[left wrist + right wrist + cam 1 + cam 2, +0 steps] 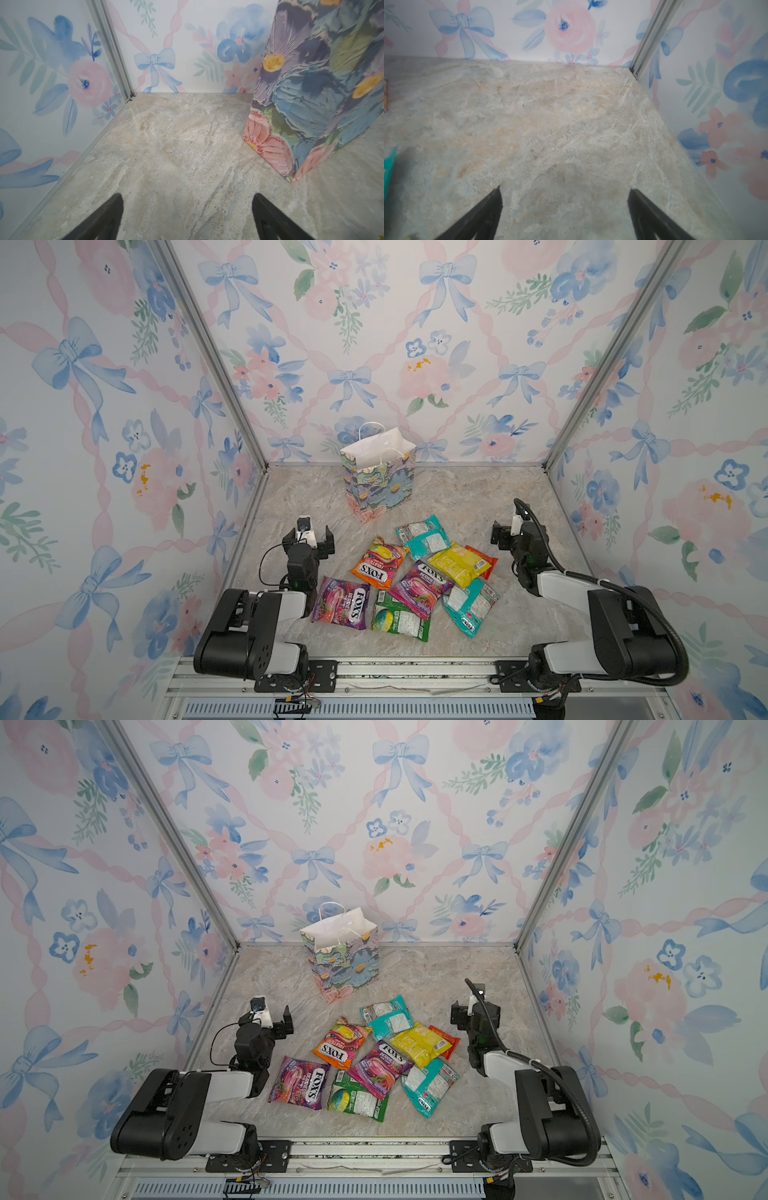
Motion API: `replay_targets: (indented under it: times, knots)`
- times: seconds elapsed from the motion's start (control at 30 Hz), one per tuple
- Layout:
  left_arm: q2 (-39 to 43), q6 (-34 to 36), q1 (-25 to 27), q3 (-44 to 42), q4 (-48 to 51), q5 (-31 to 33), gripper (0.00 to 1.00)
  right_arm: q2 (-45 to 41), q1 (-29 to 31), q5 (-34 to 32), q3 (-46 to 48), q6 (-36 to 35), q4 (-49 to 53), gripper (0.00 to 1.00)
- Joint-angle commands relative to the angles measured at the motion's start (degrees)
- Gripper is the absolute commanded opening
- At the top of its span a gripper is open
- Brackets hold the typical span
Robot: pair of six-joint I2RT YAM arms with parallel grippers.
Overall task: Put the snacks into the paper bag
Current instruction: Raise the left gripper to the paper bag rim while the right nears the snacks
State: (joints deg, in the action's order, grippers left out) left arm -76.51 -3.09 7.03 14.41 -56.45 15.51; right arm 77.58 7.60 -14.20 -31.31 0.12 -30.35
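Left gripper (187,196) and right gripper (565,188), jaws wide apart and empty, flank the snacks (419,585). The paper bag (378,481) stands upright ahead of both, nearer the left gripper.

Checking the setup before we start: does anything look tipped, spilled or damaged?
Nothing stands out. The paper bag stands upright and open, the snacks lie partly overlapping in front of it, and the left tool and right tool are open, empty.

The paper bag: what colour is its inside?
White; the paper bag shows its open mouth best in a top view.
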Motion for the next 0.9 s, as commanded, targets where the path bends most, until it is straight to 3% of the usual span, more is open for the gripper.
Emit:
replay_targets:
  times: [0.0,0.07,0.13,0.2,0.27,0.4,0.5,0.7,0.87]
  knots:
    - [8.5,-6.6,0.5,4.3,16.3,3.8,0.98,-6.7,2.9,-3.6,-13.1,8.5,20.9,0.97]
    - [14.1,-12.1,0.5,4.5,19.0,1.4,0.98,-7.9,3.0,-2.1,-15.1,16.5,21.2,0.96]
    - [19.3,-22.2,0.5,3.6,19.9,4.4,0.98,-8.5,1.5,-2.0,-13.9,22.3,21.0,0.97]
    - [24.0,-28.3,0.3,3.0,23.0,6.9,0.98,-8.1,-3.1,9.8,-10.0,25.9,13.1,0.97]
    - [26.9,-27.1,-0.2,3.9,25.7,5.5,0.98,-7.4,-6.0,16.2,-7.8,29.2,8.2,0.97]
    - [28.3,-23.6,-0.6,11.6,38.6,3.9,0.97,-8.0,-5.5,12.0,-12.6,27.0,21.6,0.97]
    - [26.4,-20.5,-1.8,19.3,45.6,-3.0,0.91,-7.2,-5.2,12.1,-16.4,25.7,30.8,0.97]
    - [12.4,-15.1,-3.3,45.5,65.3,-17.7,0.81,-5.2,-3.9,17.6,-20.3,22.8,38.7,0.97]
    - [0.9,-10.2,-3.2,61.8,74.2,-27.9,0.78,-5.2,-3.3,19.6,-20.7,21.9,40.0,0.97]
